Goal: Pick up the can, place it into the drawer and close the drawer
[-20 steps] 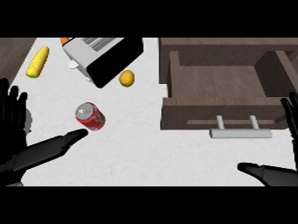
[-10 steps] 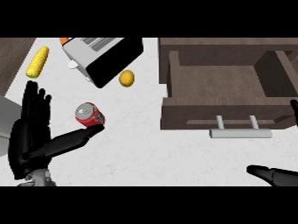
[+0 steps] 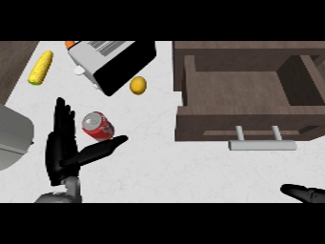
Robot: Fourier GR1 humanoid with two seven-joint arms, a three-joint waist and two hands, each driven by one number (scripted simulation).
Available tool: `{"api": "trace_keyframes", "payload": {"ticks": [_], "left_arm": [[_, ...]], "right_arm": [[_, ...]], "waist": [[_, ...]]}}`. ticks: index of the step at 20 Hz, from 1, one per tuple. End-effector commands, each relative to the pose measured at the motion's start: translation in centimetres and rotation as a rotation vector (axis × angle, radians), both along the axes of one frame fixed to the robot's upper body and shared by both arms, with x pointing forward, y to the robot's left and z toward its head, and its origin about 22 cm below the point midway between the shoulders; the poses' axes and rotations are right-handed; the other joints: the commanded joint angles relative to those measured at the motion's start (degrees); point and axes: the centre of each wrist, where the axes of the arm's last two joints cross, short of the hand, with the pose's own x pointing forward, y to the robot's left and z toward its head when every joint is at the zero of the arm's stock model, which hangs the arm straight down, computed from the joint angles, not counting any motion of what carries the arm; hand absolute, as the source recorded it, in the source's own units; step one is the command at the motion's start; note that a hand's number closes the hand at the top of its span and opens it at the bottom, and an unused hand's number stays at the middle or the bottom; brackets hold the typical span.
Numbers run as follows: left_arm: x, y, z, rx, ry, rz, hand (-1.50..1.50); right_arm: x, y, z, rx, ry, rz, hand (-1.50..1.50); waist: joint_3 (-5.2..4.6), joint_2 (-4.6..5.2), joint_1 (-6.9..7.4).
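Head view: small red cylindrical drinks can with a silver top (image 3: 96, 126) stands upright on the pale speckled worktop (image 3: 165, 162), in the left half, its long axis appearing in the view to run roughly from upper left to lower right, silver end toward the upper left. Black left hand (image 3: 63, 150) sits just beside it on the can's left and lower side, fingers straight and spread, pointing up the view, thumb angled out beneath the can; the can stands in the open crook between fingers and thumb, nothing curled round it yet, contact not certain. Right hand (image 3: 312, 193) shows only at the lower right edge, well apart from the can, fingers look extended and holding nothing. Left hand plainly the nearer one. Open dark-brown wooden drawer (image 3: 249, 86) with a pale metal bar handle (image 3: 262, 144) lies to the right of the can. Judgement: next move is closing the left fingers across the can's short axis
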Motion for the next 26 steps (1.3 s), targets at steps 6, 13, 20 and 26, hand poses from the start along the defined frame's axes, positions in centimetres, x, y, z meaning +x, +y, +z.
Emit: {"api": "trace_keyframes", "payload": {"ticks": [6,13,20,26], "left_arm": [[-0.4,1.1,-5.0,0.007,0.03,0.077,-1.5],[0.1,2.0,-8.7,-0.02,0.06,0.095,-1.5],[0.4,2.1,-12.4,-0.026,0.069,0.083,-1.5],[1.4,5.2,-13.2,-0.072,0.079,0.137,-1.5]], "right_arm": [[-1.5,0.1,0.3,-0.005,-0.015,-0.017,-1.5],[-2.0,-1.3,1.5,-0.017,-0.009,-0.007,-1.5],[-3.6,-1.2,0.8,-0.024,0.009,-0.021,-1.5],[-2.9,0.4,2.4,-0.005,-0.023,-0.022,-1.5]], "waist": [[0.0,-0.03,0.03],[0.0,-0.02,0.04],[-0.01,0.01,-0.19],[-0.03,0.03,-0.12]]}}
